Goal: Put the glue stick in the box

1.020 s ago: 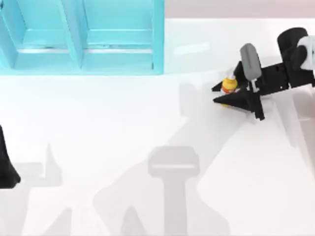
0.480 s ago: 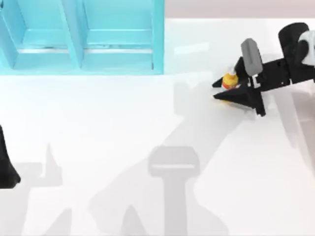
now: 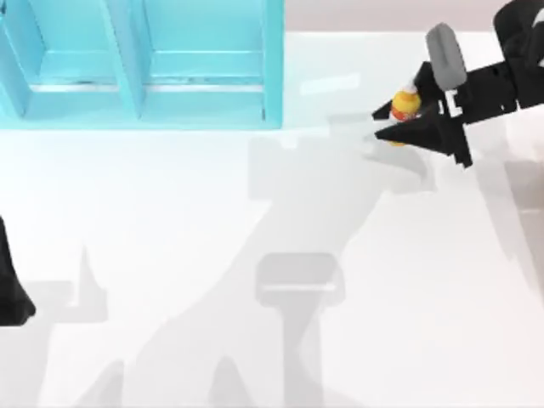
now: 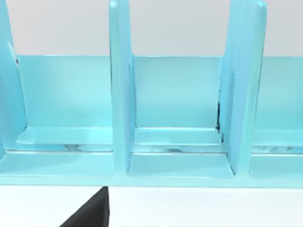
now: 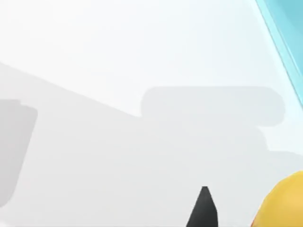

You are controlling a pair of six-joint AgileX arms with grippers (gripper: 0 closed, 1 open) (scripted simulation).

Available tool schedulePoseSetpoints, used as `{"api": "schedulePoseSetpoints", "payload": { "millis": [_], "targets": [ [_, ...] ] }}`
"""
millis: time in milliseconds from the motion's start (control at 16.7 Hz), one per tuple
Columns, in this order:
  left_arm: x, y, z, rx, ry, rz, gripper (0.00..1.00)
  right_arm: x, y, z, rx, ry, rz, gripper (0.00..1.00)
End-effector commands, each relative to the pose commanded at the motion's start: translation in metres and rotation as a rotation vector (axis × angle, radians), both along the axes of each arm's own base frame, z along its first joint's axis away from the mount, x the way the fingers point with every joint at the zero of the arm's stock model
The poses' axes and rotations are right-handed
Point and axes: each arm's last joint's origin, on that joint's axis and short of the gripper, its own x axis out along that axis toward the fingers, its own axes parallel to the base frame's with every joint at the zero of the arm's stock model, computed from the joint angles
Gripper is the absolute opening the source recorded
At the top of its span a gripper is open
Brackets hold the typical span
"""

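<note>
Top view has the right gripper (image 3: 393,121) clenched on the glue stick (image 3: 405,104), up off the table (image 3: 255,255), right of the teal box (image 3: 272,68). Left arm (image 3: 13,289) sits parked at the left edge.

One glue stick (image 3: 405,105) is in sight, yellow-orange, near the surface's (image 3: 255,255) far right corner. One teal box (image 3: 140,64) stands at the far left edge of the one white surface. The top view shows two full compartments in it and part of a third; the left wrist view shows two full ones with slices of others on either side, so perhaps four in all. Two grippers appear: the right gripper (image 3: 393,123) and the left gripper (image 3: 13,289).
</note>
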Motion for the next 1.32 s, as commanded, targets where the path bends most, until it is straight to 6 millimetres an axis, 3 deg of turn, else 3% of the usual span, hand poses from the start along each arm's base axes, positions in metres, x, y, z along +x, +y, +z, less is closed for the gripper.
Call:
{"api": "schedulePoseSetpoints", "payload": {
  "millis": [180, 480, 600, 720, 900, 1020, 1320],
  "targets": [
    [0.0, 0.0, 0.0, 0.0, 0.0, 0.0, 1.0, -0.002, 0.0, 0.026, -0.001, -0.007, 0.0, 0.0],
    [0.0, 0.0, 0.0, 0.0, 0.0, 0.0, 1.0, -0.002, -0.001, 0.025, -0.001, -0.006, -0.001, 0.0],
    [0.0, 0.0, 0.0, 0.0, 0.0, 0.0, 1.0, -0.005, -0.016, 0.03, 0.001, -0.017, -0.022, 0.0],
    [0.0, 0.0, 0.0, 0.0, 0.0, 0.0, 1.0, -0.013, -0.049, 0.032, -0.004, -0.02, -0.07, 0.0],
    [0.0, 0.0, 0.0, 0.0, 0.0, 0.0, 1.0, -0.037, -0.125, 0.033, -0.022, -0.029, -0.19, 0.0],
    [0.0, 0.0, 0.0, 0.0, 0.0, 0.0, 1.0, -0.063, -0.176, 0.031, -0.025, -0.023, -0.283, 0.0],
    [0.0, 0.0, 0.0, 0.0, 0.0, 0.0, 1.0, -0.14, -0.275, 0.029, -0.028, 0.003, -0.521, 0.0]
  ]
}}
